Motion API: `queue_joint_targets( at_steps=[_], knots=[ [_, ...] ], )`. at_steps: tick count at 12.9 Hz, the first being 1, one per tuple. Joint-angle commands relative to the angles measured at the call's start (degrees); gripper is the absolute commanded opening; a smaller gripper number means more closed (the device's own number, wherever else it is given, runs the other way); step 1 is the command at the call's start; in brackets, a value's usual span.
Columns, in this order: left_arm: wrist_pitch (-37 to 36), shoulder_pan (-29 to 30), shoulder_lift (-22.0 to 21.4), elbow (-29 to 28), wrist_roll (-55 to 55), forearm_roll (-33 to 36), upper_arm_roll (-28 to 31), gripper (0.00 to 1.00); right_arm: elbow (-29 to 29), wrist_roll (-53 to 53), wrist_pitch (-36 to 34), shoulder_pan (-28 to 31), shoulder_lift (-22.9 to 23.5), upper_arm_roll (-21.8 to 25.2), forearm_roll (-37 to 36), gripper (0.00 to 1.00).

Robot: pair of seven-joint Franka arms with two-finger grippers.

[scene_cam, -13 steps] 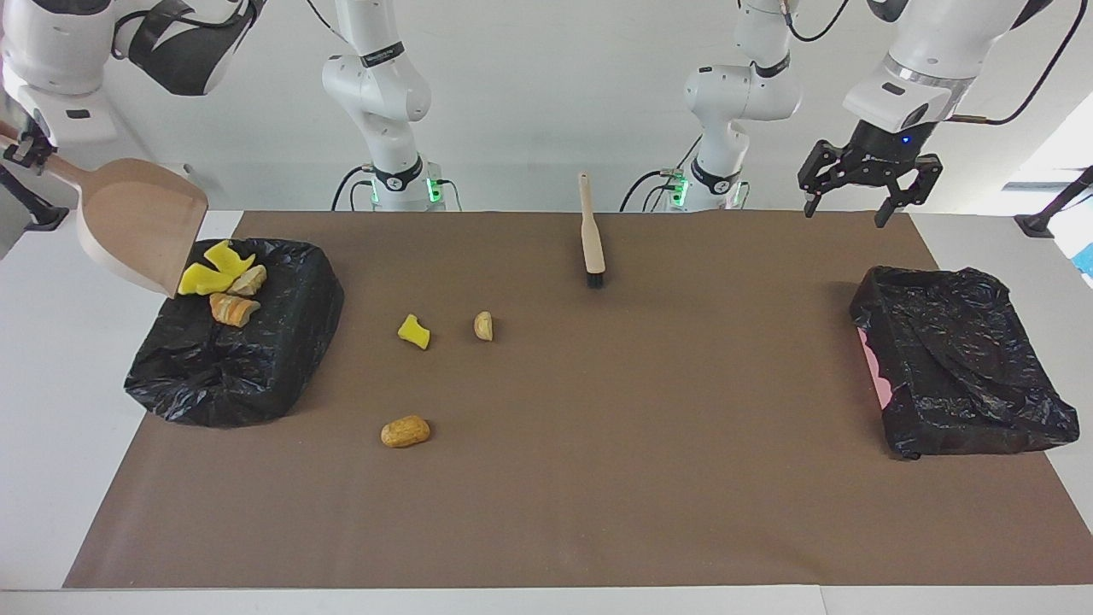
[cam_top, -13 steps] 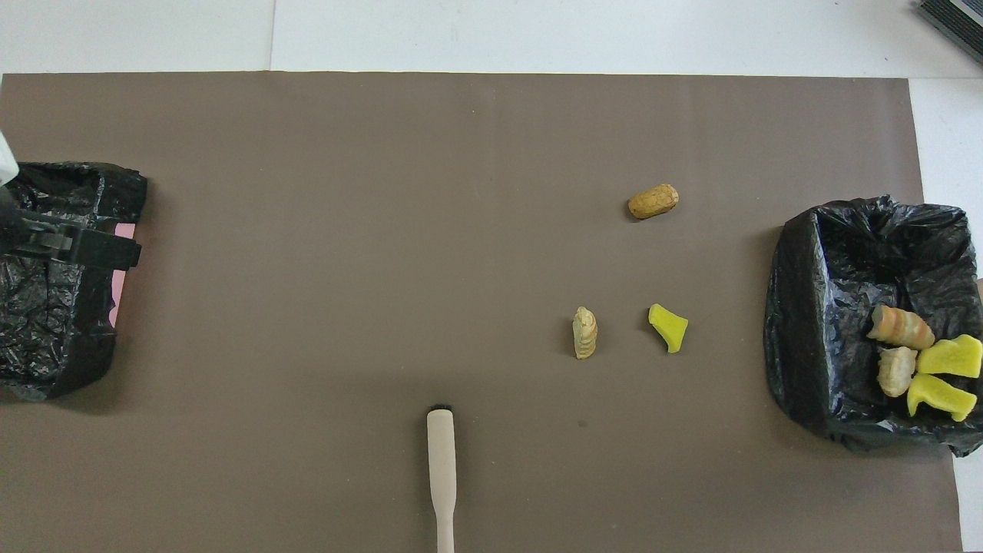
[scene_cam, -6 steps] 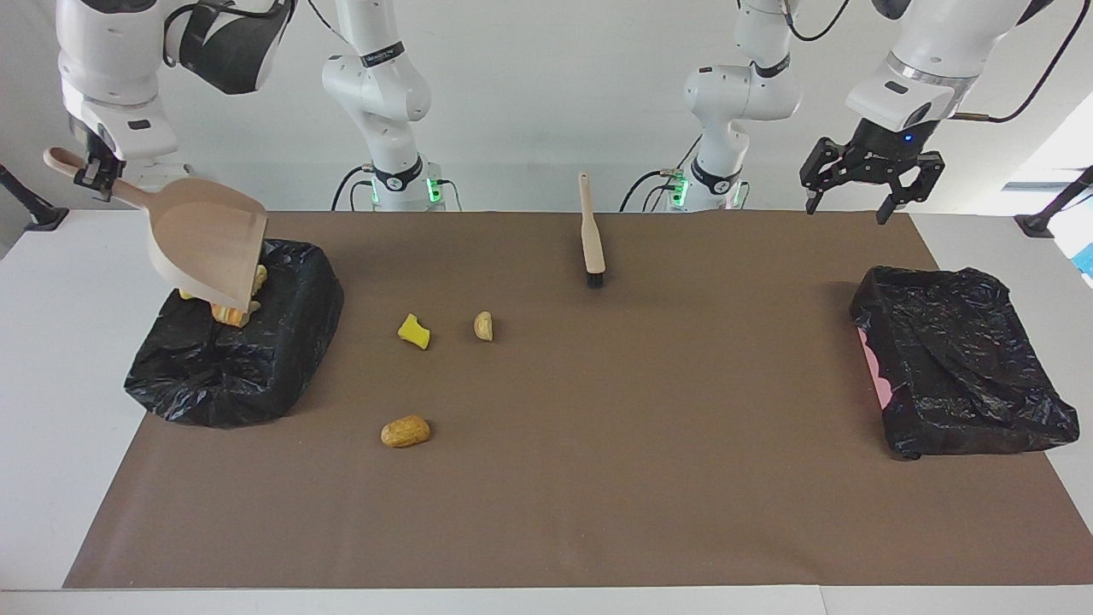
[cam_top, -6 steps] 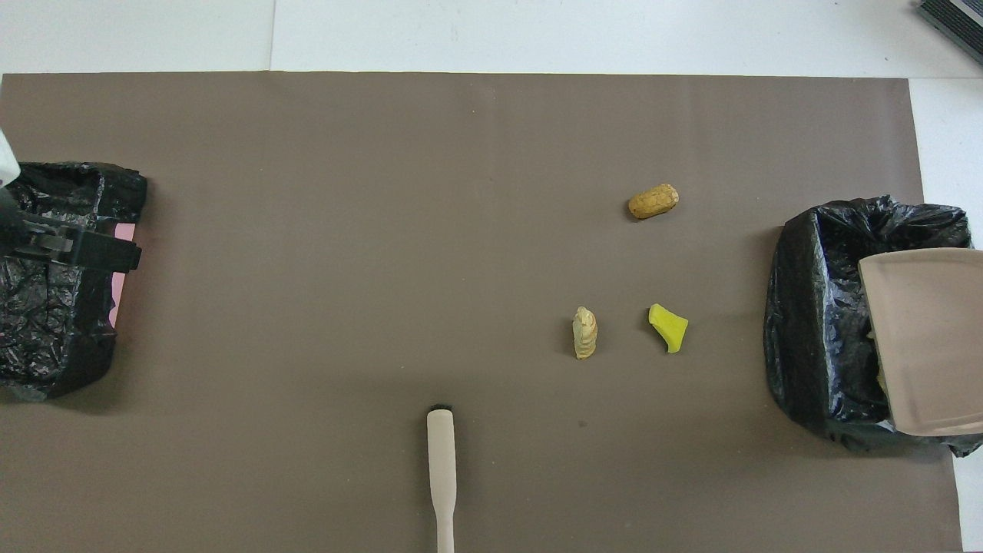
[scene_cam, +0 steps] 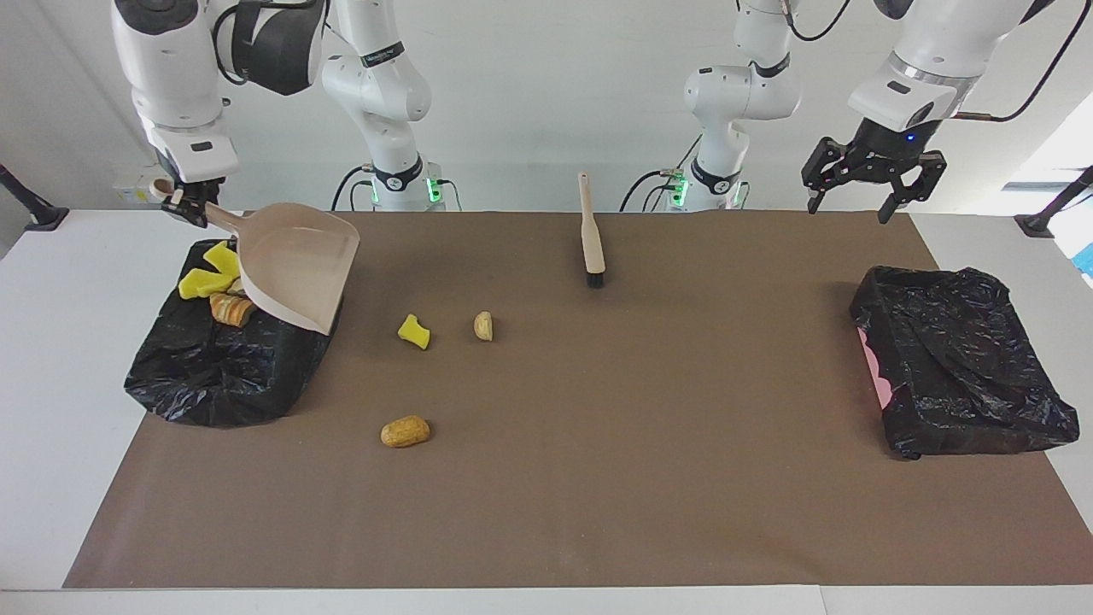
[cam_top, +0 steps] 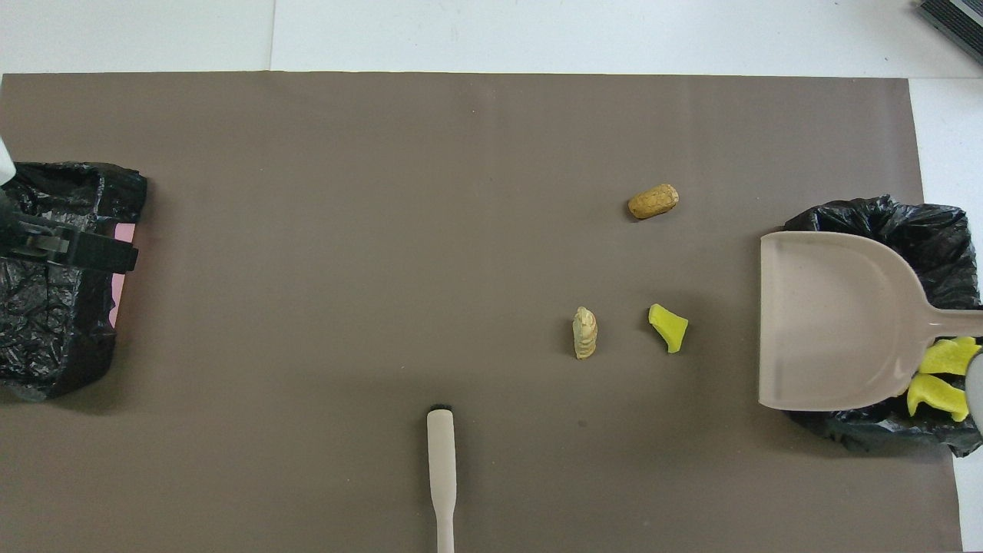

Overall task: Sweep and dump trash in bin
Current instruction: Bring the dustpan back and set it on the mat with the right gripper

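The brush (scene_cam: 591,235) lies nearest the robots. The right gripper (scene_cam: 184,203) – jaws clamped on the dustpan (scene_cam: 295,265) handle – has swung it, now empty, over the bin (scene_cam: 213,376) holding four trash (scene_cam: 207,278) lumps. Three more (scene_cam: 414,331) wait on the surface. The left gripper (scene_cam: 871,184) waits, jaws wide.

Four scraps (scene_cam: 215,286), yellow and tan, lie in the black-lined bin (scene_cam: 213,376) at my right arm's end, under my tilted beige dustpan (scene_cam: 295,273). A yellow scrap (scene_cam: 414,331) and two tan lumps (scene_cam: 483,325) (scene_cam: 406,431) lie loose on the table.
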State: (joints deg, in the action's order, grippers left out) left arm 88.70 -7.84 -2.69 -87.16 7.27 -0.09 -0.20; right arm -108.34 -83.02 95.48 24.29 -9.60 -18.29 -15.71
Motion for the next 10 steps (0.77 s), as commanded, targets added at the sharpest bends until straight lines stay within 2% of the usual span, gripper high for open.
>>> queue_joint_targets(
  at_steps=[1,5,7,10],
  knots=[
    [-2.0,1.2,-0.6,0.7,0.2,0.4,-0.8,1.0,0.1,7.0,-0.4,-1.1,3.1,-1.7,5.9,0.0],
    [-1.9,1.3,-0.6,0.8,0.1,0.6,-0.2,1.0,0.3,28.8,0.7,-11.3,5.9,-1.8,9.5,0.0],
    [-1.9,1.3,-0.6,0.8,0.1,0.6,-0.2,1.0,1.2,38.8,1.7,-14.8,8.9,-1.8,13.1,0.0],
    [-1.9,1.3,-0.6,0.8,0.1,0.6,-0.2,1.0,2.3,60.1,6.7,-20.7,13.6,-1.8,17.9,0.0]
  ],
)
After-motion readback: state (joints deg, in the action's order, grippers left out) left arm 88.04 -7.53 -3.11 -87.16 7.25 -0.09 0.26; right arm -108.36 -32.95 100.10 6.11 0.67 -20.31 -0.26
